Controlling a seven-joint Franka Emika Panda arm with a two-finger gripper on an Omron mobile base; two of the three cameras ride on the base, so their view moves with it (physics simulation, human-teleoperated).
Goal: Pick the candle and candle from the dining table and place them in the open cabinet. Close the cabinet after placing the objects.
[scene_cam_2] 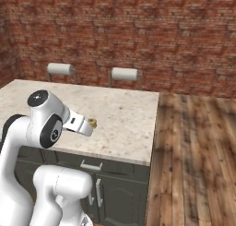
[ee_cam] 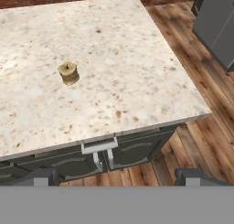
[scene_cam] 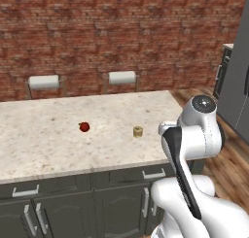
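Note:
A small squat yellowish-tan candle (scene_cam: 138,131) (scene_cam_2: 92,123) (ee_cam: 68,73) stands upright on the dining table (scene_cam: 44,149) (scene_cam_2: 131,128) (ee_cam: 137,54), toward its right end. My gripper (ee_cam: 118,176) hangs open and empty on the near side of the table, above its front edge. The dark fingertips (ee_cam: 43,174) stand wide apart at the bottom of the hand view. The candle lies ahead and to the left of the gripper there, well apart from it. The open cabinet is out of view.
A small red round fruit (scene_cam: 84,127) lies left of the candle. Two white-topped stools (scene_cam: 44,82) (scene_cam: 121,77) stand behind the table against the brick wall. A tall dark grey unit (scene_cam: 238,86) (ee_cam: 219,26) rises on the right across the wooden floor (scene_cam_2: 193,165).

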